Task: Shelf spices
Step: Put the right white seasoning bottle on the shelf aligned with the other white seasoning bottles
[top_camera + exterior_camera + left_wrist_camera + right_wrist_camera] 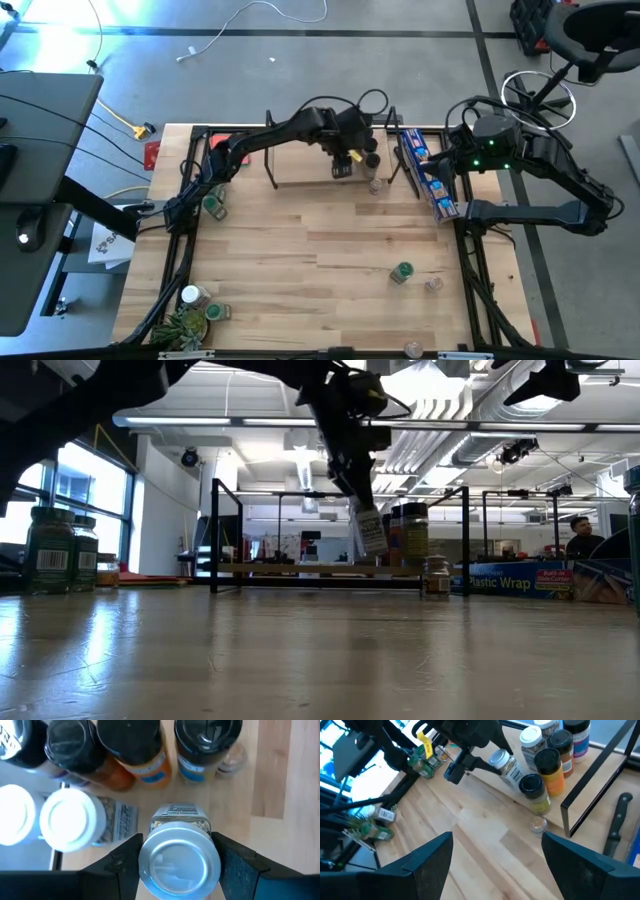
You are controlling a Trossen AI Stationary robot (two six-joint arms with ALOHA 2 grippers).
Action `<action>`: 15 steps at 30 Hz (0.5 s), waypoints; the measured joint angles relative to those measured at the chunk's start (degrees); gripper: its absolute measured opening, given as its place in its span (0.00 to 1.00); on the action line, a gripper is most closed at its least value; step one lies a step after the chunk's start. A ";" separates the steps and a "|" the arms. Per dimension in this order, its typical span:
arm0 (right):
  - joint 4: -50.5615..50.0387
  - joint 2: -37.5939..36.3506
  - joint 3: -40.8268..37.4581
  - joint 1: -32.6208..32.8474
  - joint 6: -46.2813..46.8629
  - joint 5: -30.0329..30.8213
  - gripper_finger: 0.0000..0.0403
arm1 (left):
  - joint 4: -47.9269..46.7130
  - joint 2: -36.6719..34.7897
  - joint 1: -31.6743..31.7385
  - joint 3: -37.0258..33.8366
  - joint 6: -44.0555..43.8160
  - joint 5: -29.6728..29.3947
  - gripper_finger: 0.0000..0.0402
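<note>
My left gripper (177, 862) is clamped on a white-lidded spice jar (179, 860), jaws pressed to either side of its lid. It hangs tilted above the shelf (300, 172), lid up, bottom angled down toward the jars already standing there (545, 767). I can't read its label. My right gripper (495, 855) waits beside the blue packet (428, 172), jaws spread wide, holding nothing.

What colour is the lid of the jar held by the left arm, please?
White, a plastic lid; the left wrist view shows it best.
</note>
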 joint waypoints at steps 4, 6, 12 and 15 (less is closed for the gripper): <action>0.00 0.00 0.00 0.00 3.05 -0.11 0.75 | 3.10 0.01 0.43 -0.02 2.44 0.03 0.50; 0.00 -0.02 0.01 0.00 3.63 -0.17 0.75 | 4.52 0.02 0.41 -0.02 3.71 -0.74 0.55; 0.02 -0.02 0.02 0.00 5.94 -0.27 0.75 | 5.87 -0.04 0.39 0.00 6.61 -2.33 0.62; 0.02 0.00 0.00 0.00 5.95 -0.29 0.75 | 5.35 -0.04 0.39 0.00 6.75 -2.34 0.61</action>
